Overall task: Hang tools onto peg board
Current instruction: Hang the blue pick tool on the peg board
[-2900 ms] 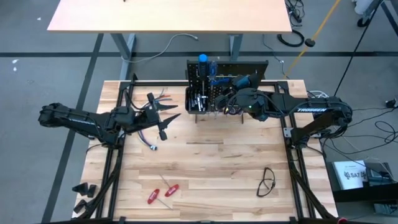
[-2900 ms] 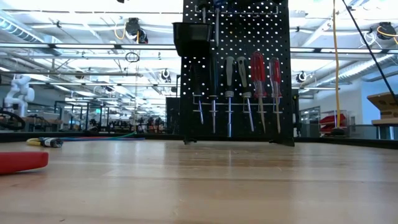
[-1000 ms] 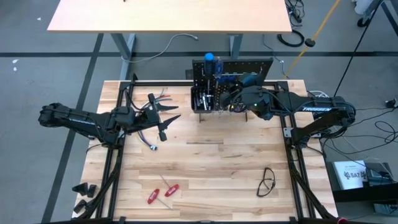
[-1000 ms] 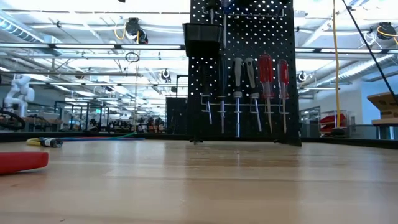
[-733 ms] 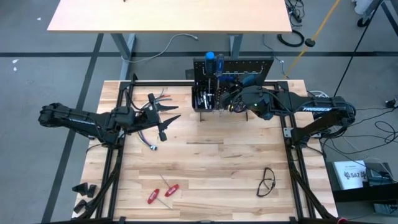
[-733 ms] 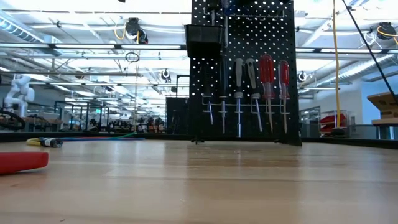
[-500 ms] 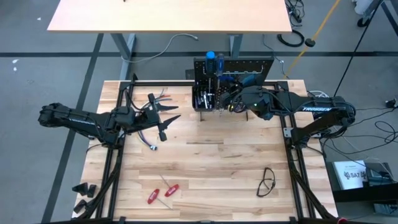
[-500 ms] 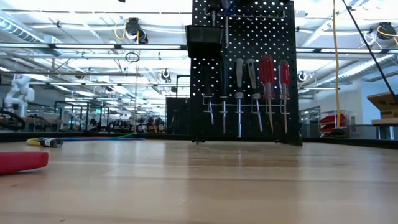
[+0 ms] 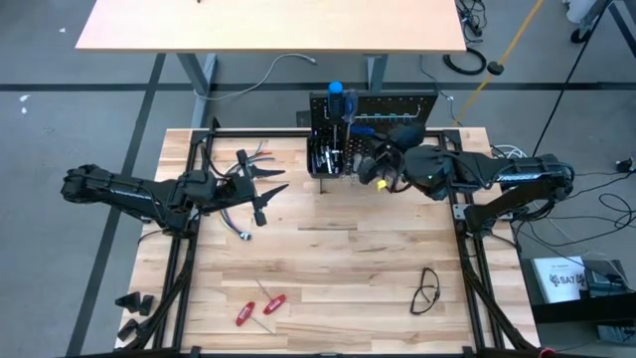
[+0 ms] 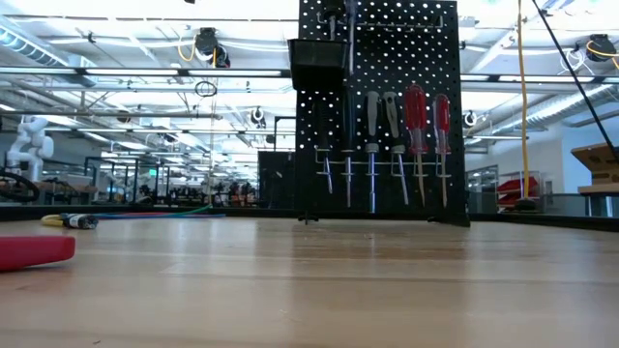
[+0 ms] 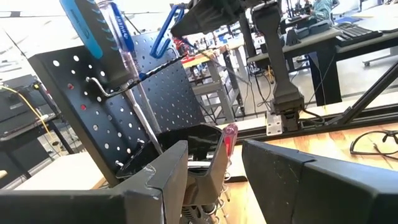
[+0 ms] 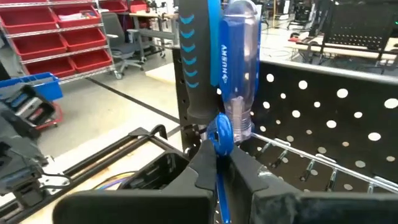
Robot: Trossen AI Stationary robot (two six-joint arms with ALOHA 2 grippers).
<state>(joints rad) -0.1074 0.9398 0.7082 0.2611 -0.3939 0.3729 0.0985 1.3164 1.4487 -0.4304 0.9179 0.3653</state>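
The right hand [image 9: 381,169], fingers pressed together, sits just in front of the peg board [image 9: 397,105] at upper centre of the tabletop [image 9: 338,268]; the left hand [image 9: 260,189] waits at left, fingers apart. Two red screwdrivers [image 9: 256,308] lie at lower left, others hanging on the board.

Left arm: is raised high over the table's left side, reaching toward the centre. Left gripper [image 9: 260,189]: fingers [image 11: 165,180] parted, nothing between them.

Right arm: extends from the table's right side toward the far centre, wrist raised. Right gripper [image 9: 372,167]: fingers [image 12: 205,167] drawn together, tips nearly meeting.
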